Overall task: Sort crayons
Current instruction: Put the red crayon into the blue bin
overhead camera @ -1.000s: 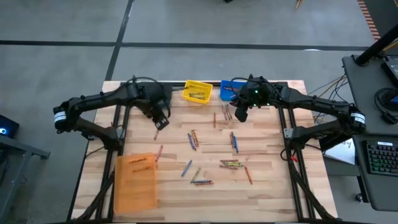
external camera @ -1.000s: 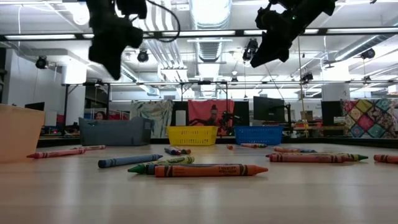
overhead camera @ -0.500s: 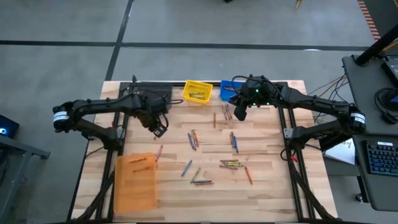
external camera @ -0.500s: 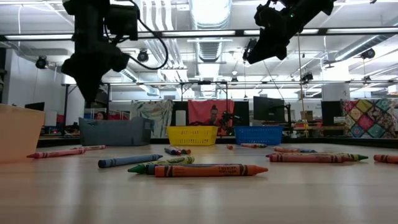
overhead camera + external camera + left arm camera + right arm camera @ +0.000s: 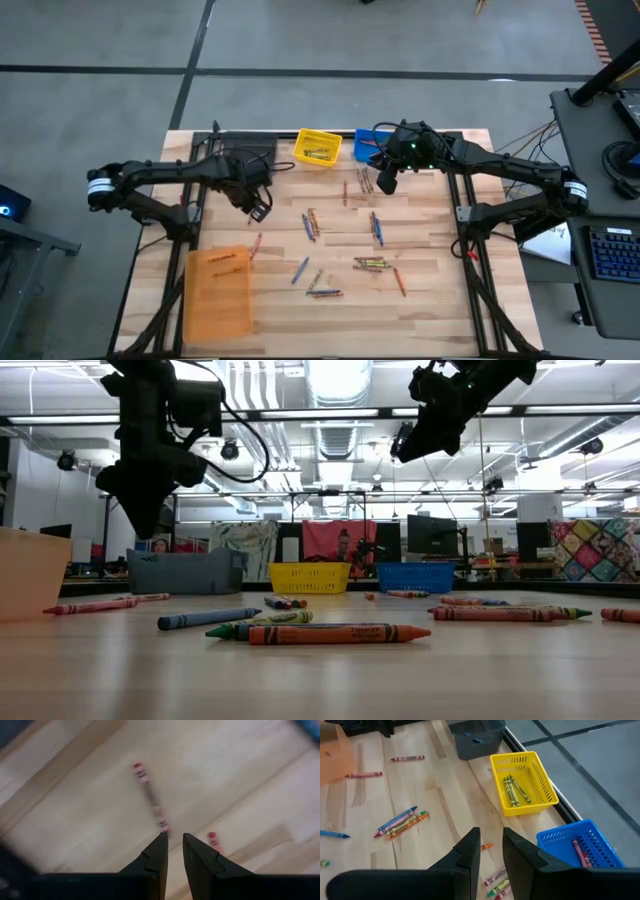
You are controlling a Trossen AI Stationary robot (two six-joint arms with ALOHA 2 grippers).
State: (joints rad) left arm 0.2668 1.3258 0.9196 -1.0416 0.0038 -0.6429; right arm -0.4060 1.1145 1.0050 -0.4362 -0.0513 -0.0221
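Over the table's (image 5: 430, 300) left half, left gripper (image 5: 259, 211) moved down and leftward since a second earlier, fingers narrowly parted, empty, above a red crayon (image 5: 151, 797). Right gripper (image 5: 383, 184) unmoved near the blue bin (image 5: 366, 139), slightly spread. Crayons (image 5: 372, 262) scattered mid-table.

crayons (image 5: 342, 245) on table (image 5: 430, 310), bins (image 5: 318, 147) behind

Four bins line the worktop (image 5: 430, 310): one yellow (image 5: 318, 148), one blue (image 5: 368, 143), one grey (image 5: 476, 737), one orange (image 5: 217, 292). Roughly twenty crayons (image 5: 374, 263) lie scattered.
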